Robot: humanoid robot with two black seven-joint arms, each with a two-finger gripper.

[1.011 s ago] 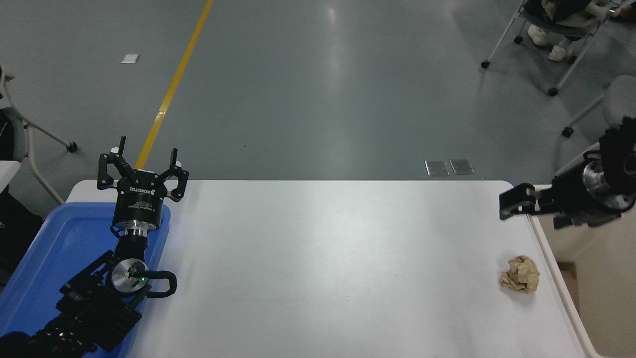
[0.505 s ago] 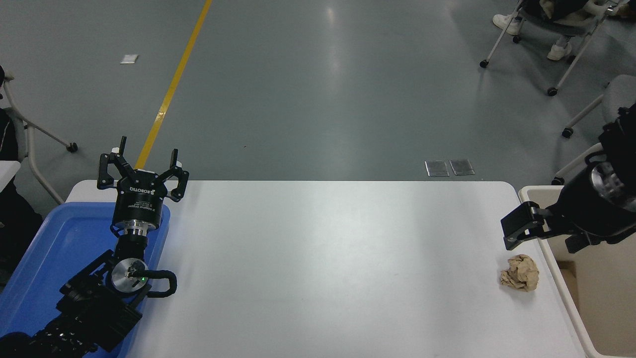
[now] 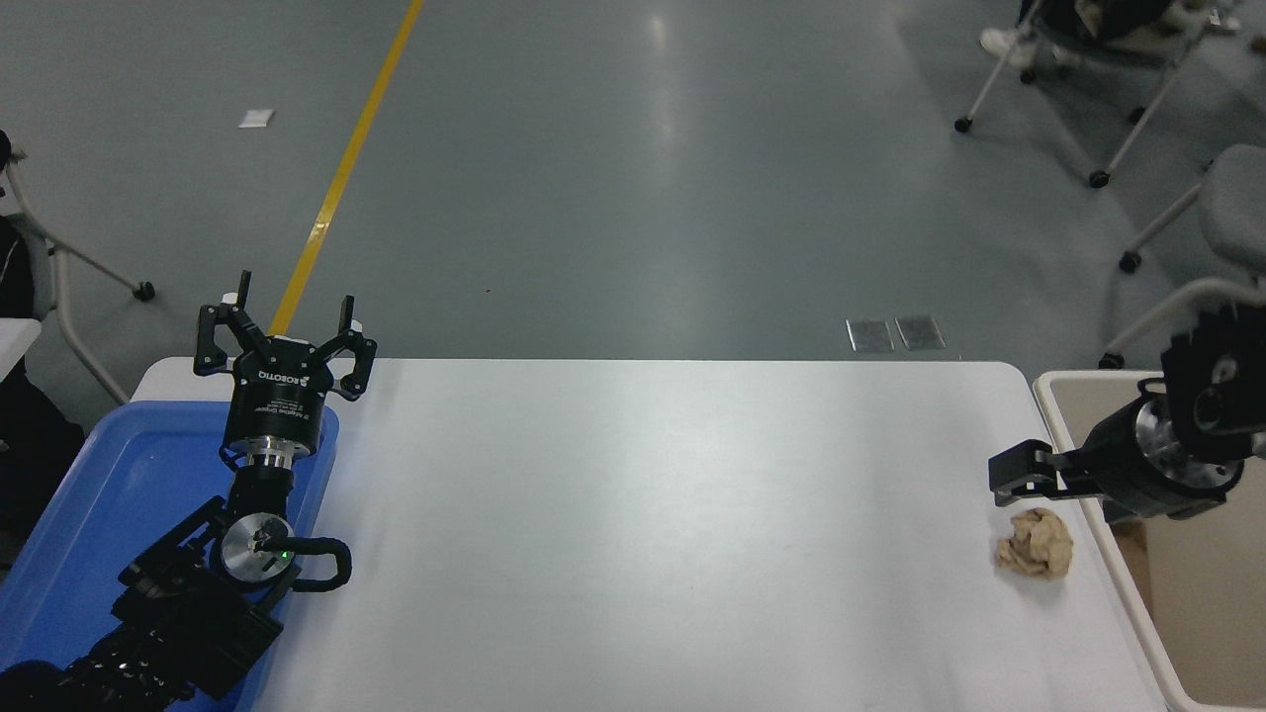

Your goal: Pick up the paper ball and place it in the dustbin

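The tan, wrinkly paper ball [image 3: 1035,545] lies on the white table [image 3: 673,514] near its right edge. My right gripper [image 3: 1019,475] comes in from the right and hangs well above the table near the ball, pointing left; it is seen side-on. The cream dustbin [image 3: 1083,410] stands right of the table, partly under the right arm. My left gripper [image 3: 287,318] is parked open at the lower left, pointing away over the far end of a blue tray.
A shallow blue tray [image 3: 109,494] lies on the table's left end under the left arm. Wheeled chairs [image 3: 1221,198] stand on the grey floor beyond the table at the right. A yellow floor line [image 3: 341,178] runs away at the left.
The right gripper has come down toward the near side, from beside the table's far right corner to well above the table near the paper ball. The ball and left arm have not moved.
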